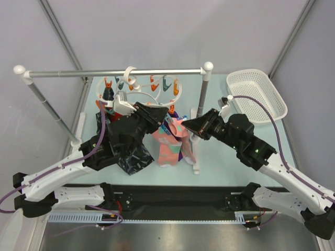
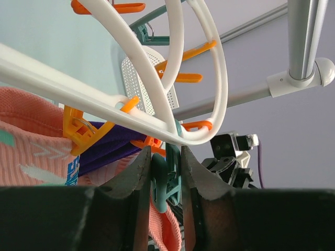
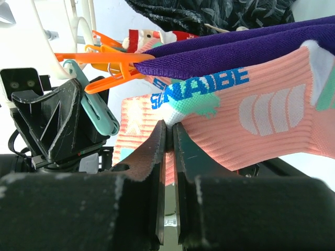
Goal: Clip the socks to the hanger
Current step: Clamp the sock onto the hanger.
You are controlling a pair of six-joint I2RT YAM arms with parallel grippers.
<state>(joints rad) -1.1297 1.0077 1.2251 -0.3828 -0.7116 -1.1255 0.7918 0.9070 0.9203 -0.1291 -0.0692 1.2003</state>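
Note:
The white oval hanger [image 1: 137, 88] hangs from the rail, with orange and teal clothespins dangling; its rings fill the left wrist view [image 2: 157, 99]. My left gripper [image 1: 158, 116] is shut on a teal clothespin [image 2: 168, 180] under the hanger's rim. My right gripper [image 1: 184, 124] is shut on the white-and-teal edge of a salmon-pink sock [image 3: 261, 125], holding it up beside that clothespin. The sock hangs down at the centre of the top view [image 1: 170, 147]. A red sock [image 3: 152, 37] with white marks hangs behind.
A purple cloth [image 3: 235, 49] is held by an orange clothespin [image 3: 112, 70] on the hanger. A dark navy patterned cloth [image 1: 133, 157] hangs under my left arm. The grey rail [image 1: 115, 73] spans the back. A white basket [image 1: 256, 94] stands at the back right.

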